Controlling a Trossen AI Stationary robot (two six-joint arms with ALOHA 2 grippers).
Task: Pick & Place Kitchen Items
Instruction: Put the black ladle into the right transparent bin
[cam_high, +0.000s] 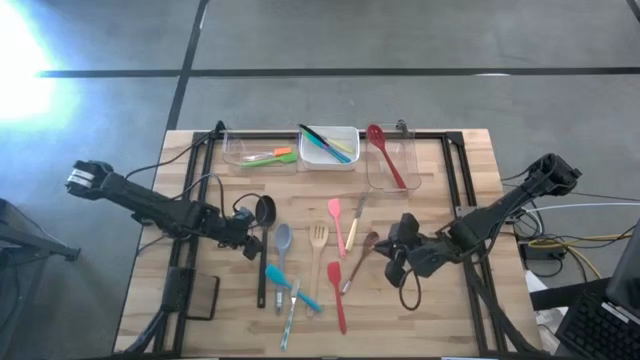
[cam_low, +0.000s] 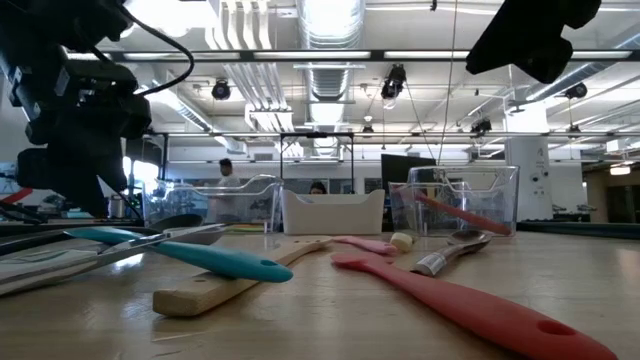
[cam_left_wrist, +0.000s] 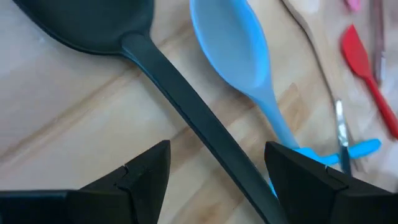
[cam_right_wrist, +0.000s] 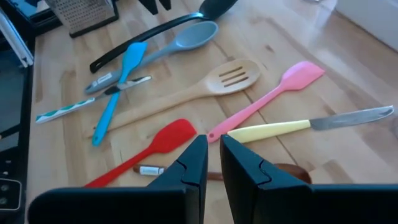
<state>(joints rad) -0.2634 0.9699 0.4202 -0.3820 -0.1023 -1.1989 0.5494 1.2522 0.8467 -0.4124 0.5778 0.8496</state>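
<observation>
The wooden table (cam_high: 470, 310) carries a loose scatter of utensils around its middle. Largest is the black ladle (cam_high: 263, 240): round matte bowl at its 12 o'clock end, long straight handle running toward 6 o'clock. The left gripper (cam_high: 252, 243) hangs over that handle with its fingers (cam_left_wrist: 146, 171) spread wide, one on each side, nothing held. Just at the ladle's 3 o'clock lies the grey-blue spoon (cam_high: 282, 245), oval bowl up top. Next, the wooden slotted fork (cam_high: 318, 250), pale and flat-headed. At its 3 o'clock are the pink spatula (cam_high: 336, 222) and a yellow-handled knife (cam_right_wrist: 305, 125). Toward 6 o'clock lie a red spatula (cam_high: 337, 292) and a teal spatula (cam_high: 288, 285). The right gripper (cam_high: 394, 250) sits at the scatter's 3 o'clock, fingers nearly together, gripping nothing visible. At the table's 12 o'clock edge, a clear tub (cam_high: 392, 175) holds a red spoon (cam_high: 385, 155).
</observation>
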